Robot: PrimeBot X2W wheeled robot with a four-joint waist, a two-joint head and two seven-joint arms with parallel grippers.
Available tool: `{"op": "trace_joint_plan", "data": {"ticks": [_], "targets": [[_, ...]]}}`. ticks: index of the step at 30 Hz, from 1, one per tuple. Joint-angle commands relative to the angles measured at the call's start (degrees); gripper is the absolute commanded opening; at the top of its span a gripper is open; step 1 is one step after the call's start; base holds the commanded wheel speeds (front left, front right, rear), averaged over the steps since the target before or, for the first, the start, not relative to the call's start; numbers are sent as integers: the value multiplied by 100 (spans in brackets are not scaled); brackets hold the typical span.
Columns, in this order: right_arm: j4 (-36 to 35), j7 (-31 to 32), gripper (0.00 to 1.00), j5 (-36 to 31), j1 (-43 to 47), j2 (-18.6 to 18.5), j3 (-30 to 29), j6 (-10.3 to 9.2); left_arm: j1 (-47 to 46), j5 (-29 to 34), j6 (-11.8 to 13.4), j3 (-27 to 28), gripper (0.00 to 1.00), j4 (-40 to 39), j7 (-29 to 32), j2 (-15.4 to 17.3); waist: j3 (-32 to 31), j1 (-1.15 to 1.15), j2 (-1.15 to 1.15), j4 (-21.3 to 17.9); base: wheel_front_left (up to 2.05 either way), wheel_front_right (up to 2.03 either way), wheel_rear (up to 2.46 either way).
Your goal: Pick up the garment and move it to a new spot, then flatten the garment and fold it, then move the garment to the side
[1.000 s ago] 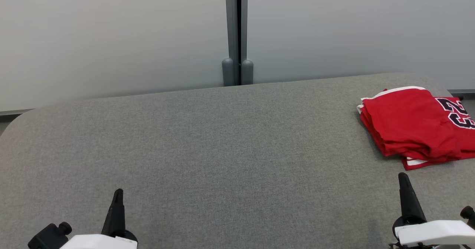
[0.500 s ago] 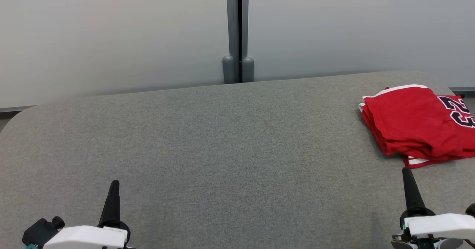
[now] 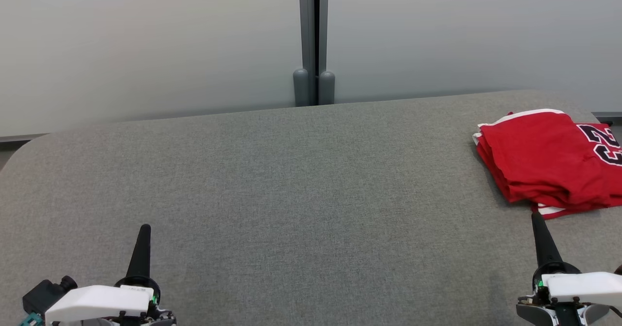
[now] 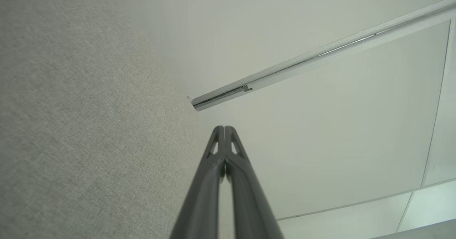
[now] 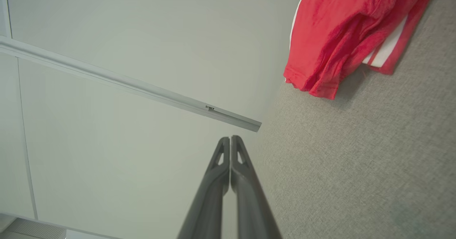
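Garment (image 3: 544, 161) is at the right edge of the head view, a bit above mid-height, lying on the far right part of the grey fabric table (image 3: 301, 195). It's a red jersey, folded into a stacked bundle. White trim shows along its top edge and at its lower corner. A dark number print on its right side is cut off by the frame edge.

Left gripper (image 3: 144, 231) is at lower left of the head view, pointing up the frame, with its white housing at the bottom edge. Jaws are pressed together. Left wrist view agrees: the two dark fingers (image 4: 206, 185) meet tip to tip in the lower middle. Table fabric fills the left half there and pale wall the right. It's well apart from the garment.

Right gripper (image 3: 538, 221) is at lower right of the head view, also pointing up the frame. Jaws are pressed together, tip to tip. In the head view its tip lines up just under the garment's white-trimmed lower corner. In the right wrist view its fingers (image 5: 213, 192) rise in the lower middle and the garment sits in the upper right corner. A stretch of table lies between the two, so near but not touching.

Background, head view: pale wall panels (image 3: 146, 49) across the top. A grey vertical post (image 3: 313, 25) stands at top centre, with two rounded caps (image 3: 313, 87) at its foot just behind the table's far edge.
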Motion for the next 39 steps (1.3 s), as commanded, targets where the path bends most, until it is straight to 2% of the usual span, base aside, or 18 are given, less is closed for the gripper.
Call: {"op": "trace_joint_plan", "data": {"ticks": [1,39], "targets": [[-9,51,0,135,-106,-17,-28,1,-140,-128,-46,49,0,-16,31,37,5,0,0,3,0,0,0],[95,522,0,1729,-387,76,-366,0,-549,-1716,-337,395,0,194,502,2,155,0,0,64,0,0,0]]}}
